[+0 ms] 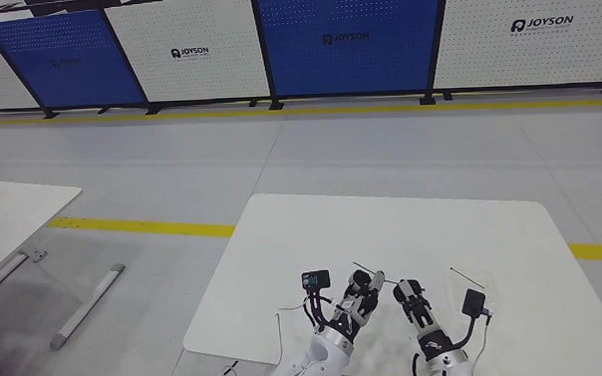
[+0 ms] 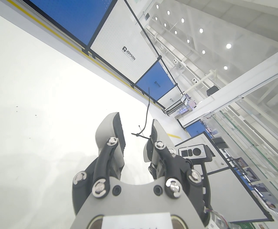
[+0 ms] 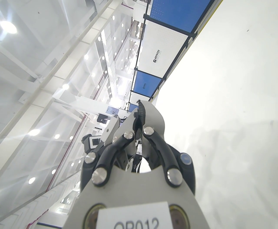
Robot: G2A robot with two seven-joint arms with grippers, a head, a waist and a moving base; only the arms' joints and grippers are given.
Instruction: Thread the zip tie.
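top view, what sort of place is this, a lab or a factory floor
Most likely an industrial hall with a fenced-off robot test area. Blue and white perforated partition panels wall it off, a yellow floor line marks the bare floor, and rows of ceiling lights hang under a high roof.

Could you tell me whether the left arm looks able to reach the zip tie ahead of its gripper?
Probably yes: the left gripper is open and the zip tie stands just past its fingertips, close beside one finger, with nothing between. The right gripper, shut, is off to one side.
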